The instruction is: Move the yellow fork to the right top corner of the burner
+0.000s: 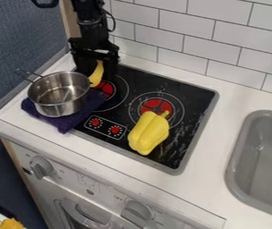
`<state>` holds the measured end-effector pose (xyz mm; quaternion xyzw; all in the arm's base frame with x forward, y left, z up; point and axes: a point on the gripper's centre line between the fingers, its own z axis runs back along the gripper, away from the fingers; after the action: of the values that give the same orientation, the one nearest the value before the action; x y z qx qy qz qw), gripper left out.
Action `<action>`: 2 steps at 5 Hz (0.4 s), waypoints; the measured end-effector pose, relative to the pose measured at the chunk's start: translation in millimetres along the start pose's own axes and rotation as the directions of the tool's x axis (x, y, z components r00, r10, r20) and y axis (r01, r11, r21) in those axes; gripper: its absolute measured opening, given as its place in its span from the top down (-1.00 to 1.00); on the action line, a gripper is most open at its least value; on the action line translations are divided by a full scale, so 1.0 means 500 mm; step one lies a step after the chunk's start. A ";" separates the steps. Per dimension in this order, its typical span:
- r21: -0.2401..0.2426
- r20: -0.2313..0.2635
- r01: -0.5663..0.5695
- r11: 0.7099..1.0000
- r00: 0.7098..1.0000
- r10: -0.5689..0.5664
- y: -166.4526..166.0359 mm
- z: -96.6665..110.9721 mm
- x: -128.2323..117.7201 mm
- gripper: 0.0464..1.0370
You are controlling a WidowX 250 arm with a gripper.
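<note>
Camera view, tool: the tool [94, 56] hangs at eleven o'clock, over the back edge of the black burner plate [190, 97]; whether it is open, closed or gripping, I cannot tell.
Yellow fork: the yellow fork [96, 74] is right below the tool, slanting down toward seven o'clock, its lower end near the two o'clock side of the pot's rim.
Pot: the metal pot [59, 95] stands upright toward ten o'clock, its handle pointing to ten.
Cloth: the dark purple cloth [68, 123] lies under the pot, partly over the plate's edge.
Pepper: the yellow pepper [149, 134] lies on the burner plate just below the middle of the view, its stem to one o'clock, overlapping the ringed heating zone.
Dials: two red dials [115, 130] sit between cloth and pepper.
Sink: the grey sink [237, 179] is set into the white tabletop [205, 163] at four o'clock.
</note>
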<state>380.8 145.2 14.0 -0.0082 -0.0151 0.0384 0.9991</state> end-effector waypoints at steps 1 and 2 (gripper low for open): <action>0.014 -0.017 -0.006 1.000 1.000 0.007 0.001 -0.006 0.011 -0.82; 0.044 -0.033 0.000 0.999 0.999 0.001 -0.004 -0.011 0.018 -0.27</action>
<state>390.1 144.0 9.0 0.0129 0.0024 0.0387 0.9992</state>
